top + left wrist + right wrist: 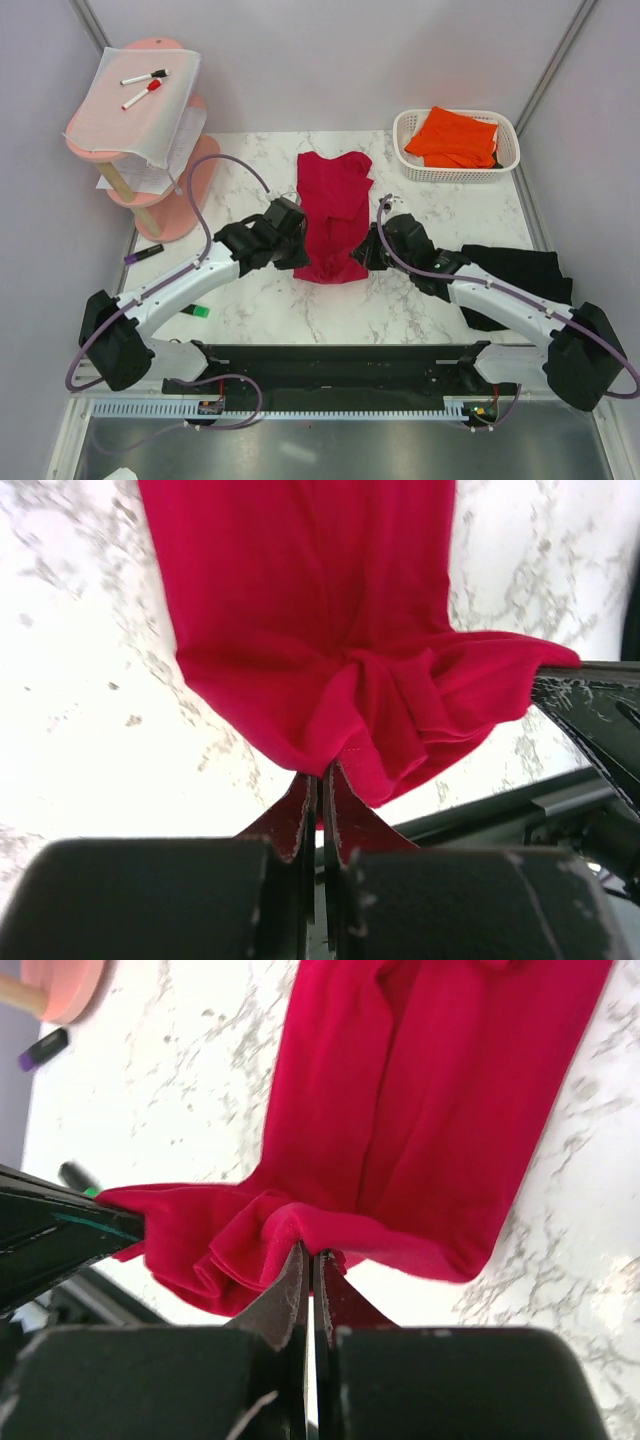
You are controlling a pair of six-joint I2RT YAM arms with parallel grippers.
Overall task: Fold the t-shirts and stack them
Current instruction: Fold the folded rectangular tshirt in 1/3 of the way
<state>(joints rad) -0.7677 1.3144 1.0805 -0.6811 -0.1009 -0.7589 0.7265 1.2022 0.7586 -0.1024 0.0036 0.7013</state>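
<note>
Top external view has the red shirt [335, 210] lying in the middle of the marble table [250, 300] as a long narrow strip, its neck end toward the top of the frame and its lower edge toward the bottom. The sides look turned in, so the lengthwise fold seems done. The left hand [292, 243] sits at the lower left corner of the strip and the right hand [372, 246] at the lower right corner. Each wrist view shows the fingers pressed together on a bunched fold of red cloth at that lower edge, so both hands are clenched on the red shirt, with the cloth between them gathered into soft pleats. The black shirt [520, 275] lies loosely spread at the right edge of the table, partly under the right arm. The orange shirt [452, 137] sits in the white basket [455, 176] at the upper right. Neither looks folded yet. The step in hand appears to be the crosswise fold of the first shirt, bringing its lower edge up over the body toward the neck. That move calls for both hands to lift together and stay level, far enough apart that the edge pulls straight instead of sagging in the middle. They would then carry it toward the top of the frame, lay it squarely on the upper half and let go. If one hand leads the other, the fold will likely skew.
</note>
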